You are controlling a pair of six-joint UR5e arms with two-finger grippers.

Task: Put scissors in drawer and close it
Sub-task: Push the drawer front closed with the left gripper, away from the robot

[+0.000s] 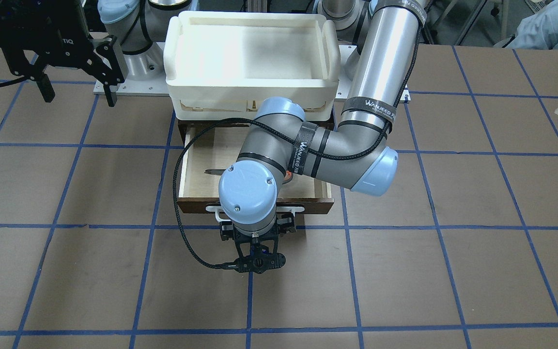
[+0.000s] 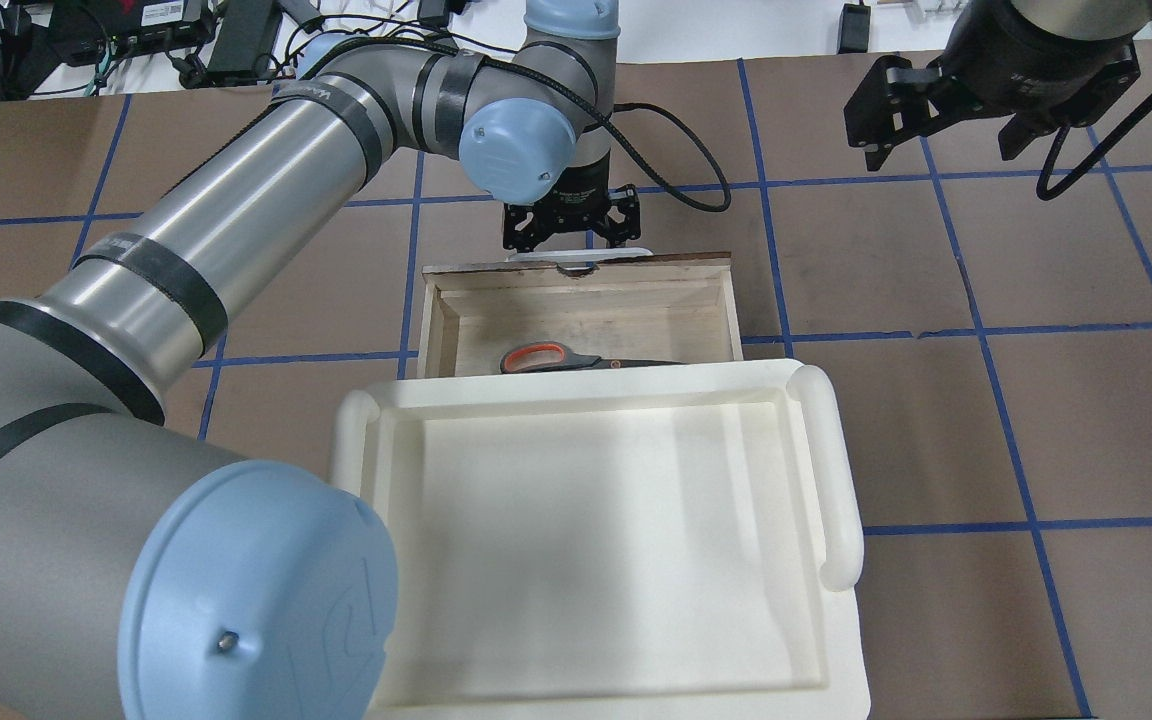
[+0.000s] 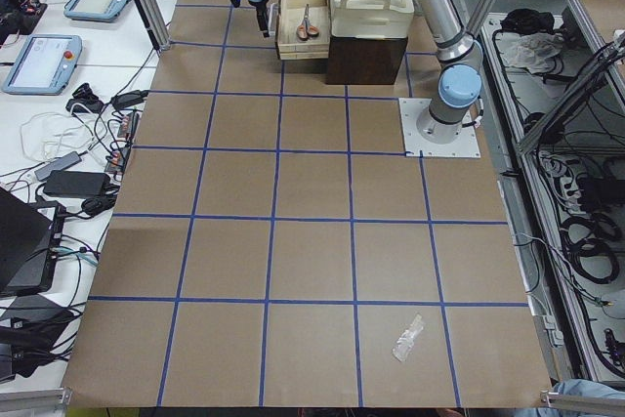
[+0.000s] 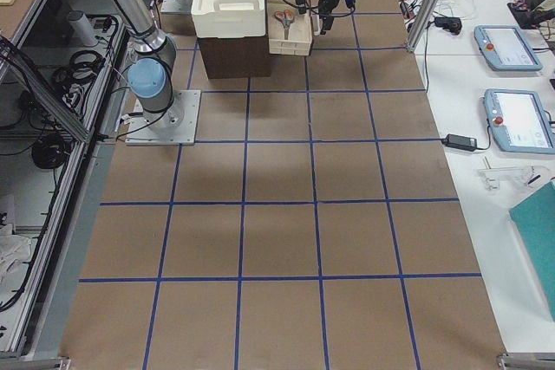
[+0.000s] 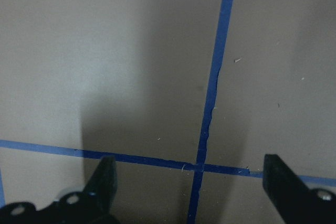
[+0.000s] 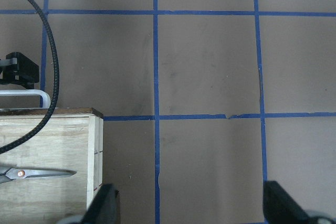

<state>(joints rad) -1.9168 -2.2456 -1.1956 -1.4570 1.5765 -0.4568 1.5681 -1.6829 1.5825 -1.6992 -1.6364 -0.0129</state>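
Currently, item by item, for your record. Scissors point(image 2: 576, 358): one pair, lying flat on the pale floor of the drawer point(image 2: 586, 300), orange-lined loops toward the robot's left, blades toward its right. In the overhead view you will find their near edge partly hidden by the rim of the white tray point(image 2: 831, 480). Drawer: standing open, its white bar handle point(image 1: 294, 209) on the side away from the robot. Left jaws: apart, holding nothing, pointing down at the counter point(image 2: 1036, 420) just outside the drawer front, by the handle. Whether a finger point(image 5: 105, 182) touches the handle you cannot tell. Right jaws: apart, holding nothing, raised over the counter well off to the robot's right of the drawer, fingers point(image 6: 102, 205) framing brown surface and blue grid lines. White tray: resting on the dark cabinet point(image 3: 366, 58) above the drawer.
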